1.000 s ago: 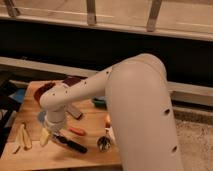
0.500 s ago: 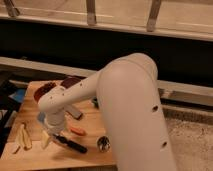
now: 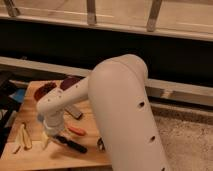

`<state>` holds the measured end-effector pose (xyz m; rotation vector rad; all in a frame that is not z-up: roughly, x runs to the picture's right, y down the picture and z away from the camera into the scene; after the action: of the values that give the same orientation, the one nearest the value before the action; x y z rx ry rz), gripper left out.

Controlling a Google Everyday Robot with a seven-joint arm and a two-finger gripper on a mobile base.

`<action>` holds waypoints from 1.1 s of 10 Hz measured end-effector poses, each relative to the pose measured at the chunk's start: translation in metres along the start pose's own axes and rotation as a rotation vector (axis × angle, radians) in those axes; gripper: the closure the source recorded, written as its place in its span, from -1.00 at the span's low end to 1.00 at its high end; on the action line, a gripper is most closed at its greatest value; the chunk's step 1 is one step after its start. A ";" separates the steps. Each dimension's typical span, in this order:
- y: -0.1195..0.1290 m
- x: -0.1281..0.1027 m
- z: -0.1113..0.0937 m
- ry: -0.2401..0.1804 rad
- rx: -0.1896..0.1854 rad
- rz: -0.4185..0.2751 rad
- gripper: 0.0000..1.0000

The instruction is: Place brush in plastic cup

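Note:
The brush (image 3: 71, 144) lies on the wooden table (image 3: 30, 159) near the front edge, its black handle pointing to the lower right. My gripper (image 3: 50, 132) hangs at the end of the white arm, right over the brush's upper left end. A bit of light blue, likely the plastic cup (image 3: 39, 118), shows just left of the gripper, mostly hidden by the wrist. An orange carrot (image 3: 76, 131) lies just right of the gripper.
A dark grey block (image 3: 74, 111) lies behind the carrot. Two dark red bowls (image 3: 69, 82) stand at the back. Yellow strips (image 3: 22, 138) lie at the front left. A shiny metal cup (image 3: 100, 145) peeks out beside the big white arm (image 3: 122, 115).
The arm has sunk a little and now covers more of the table's right side. The gripper has come down to the brush's left end.

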<state>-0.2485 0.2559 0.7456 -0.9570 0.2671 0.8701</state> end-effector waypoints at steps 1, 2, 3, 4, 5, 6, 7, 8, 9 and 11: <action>0.000 -0.001 0.002 -0.002 -0.005 0.003 -0.34; 0.002 -0.002 0.003 -0.003 -0.010 0.004 -0.17; 0.003 -0.002 0.005 -0.002 -0.015 0.004 0.03; 0.004 -0.002 0.006 -0.002 -0.017 0.003 0.22; 0.005 -0.003 0.007 -0.004 -0.021 0.004 0.45; 0.003 -0.002 0.007 -0.006 -0.025 0.019 0.62; 0.000 -0.002 0.007 -0.008 -0.027 0.037 0.85; 0.000 -0.002 0.007 -0.010 -0.027 0.038 0.97; 0.001 -0.002 0.007 -0.011 -0.027 0.037 1.00; -0.002 -0.002 0.006 -0.016 -0.027 0.041 1.00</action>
<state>-0.2491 0.2589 0.7509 -0.9724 0.2625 0.9205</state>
